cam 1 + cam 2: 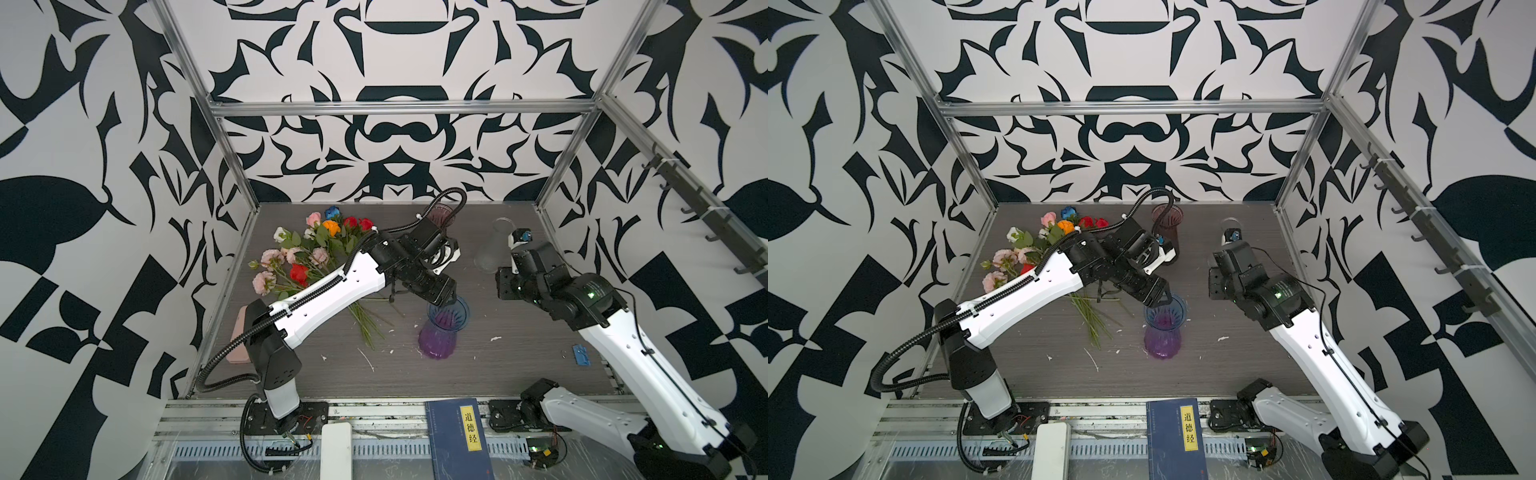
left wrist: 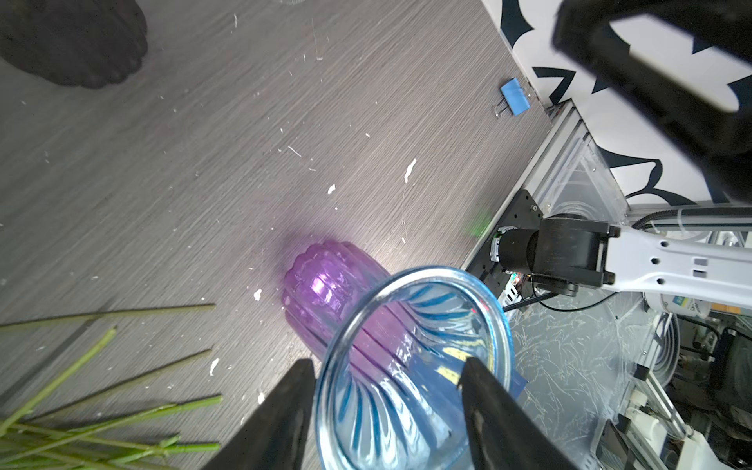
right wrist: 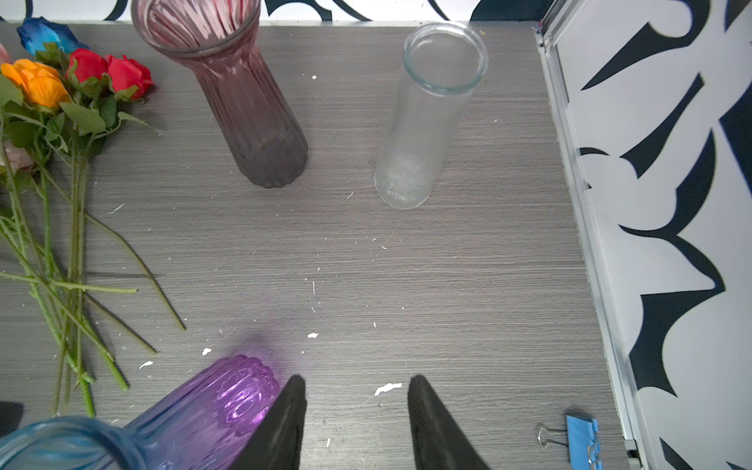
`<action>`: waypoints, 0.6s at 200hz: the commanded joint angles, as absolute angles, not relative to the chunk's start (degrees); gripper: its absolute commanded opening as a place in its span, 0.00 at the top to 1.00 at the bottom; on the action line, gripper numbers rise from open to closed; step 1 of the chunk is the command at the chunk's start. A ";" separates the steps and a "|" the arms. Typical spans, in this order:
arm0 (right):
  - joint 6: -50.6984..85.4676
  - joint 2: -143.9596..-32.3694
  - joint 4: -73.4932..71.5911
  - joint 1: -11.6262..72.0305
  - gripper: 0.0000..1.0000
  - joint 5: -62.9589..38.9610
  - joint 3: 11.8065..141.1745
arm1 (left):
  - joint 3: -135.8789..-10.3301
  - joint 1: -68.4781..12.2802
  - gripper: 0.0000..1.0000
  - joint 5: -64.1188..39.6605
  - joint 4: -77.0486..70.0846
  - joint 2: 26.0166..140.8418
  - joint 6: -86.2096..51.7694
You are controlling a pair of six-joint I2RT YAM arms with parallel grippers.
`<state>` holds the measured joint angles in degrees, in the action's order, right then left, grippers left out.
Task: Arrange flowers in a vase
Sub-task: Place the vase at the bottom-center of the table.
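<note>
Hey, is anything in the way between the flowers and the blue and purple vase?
Nothing on the table lies between the flowers and the vase, only white flecks. But the left gripper sits at the vase's mouth, open fingers at the rim, and the left arm stretches over the flowers.

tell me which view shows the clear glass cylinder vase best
The right wrist view: the clear glass cylinder vase stands whole there, rim to base, nothing in front. In both top views it is small and partly behind the right arm. The left wrist view does not clearly show it.
</note>
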<state>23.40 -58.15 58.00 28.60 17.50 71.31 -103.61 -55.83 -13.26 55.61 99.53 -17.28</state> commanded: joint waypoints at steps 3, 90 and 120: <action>23.07 -58.62 57.39 28.54 0.54 16.10 73.67 | -102.35 -53.48 0.38 -11.69 57.63 93.30 -17.38; 23.71 -61.12 53.61 28.57 0.54 8.98 71.59 | -52.22 -12.41 0.36 -24.92 30.21 54.64 -44.64; 24.42 -61.30 51.67 28.52 0.54 7.51 68.51 | -48.49 -6.52 0.35 -28.32 31.26 57.66 -46.78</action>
<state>23.40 -61.32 54.63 28.60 9.76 70.85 -50.92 -9.58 -23.24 34.44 54.65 -41.30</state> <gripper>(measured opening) 0.457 0.651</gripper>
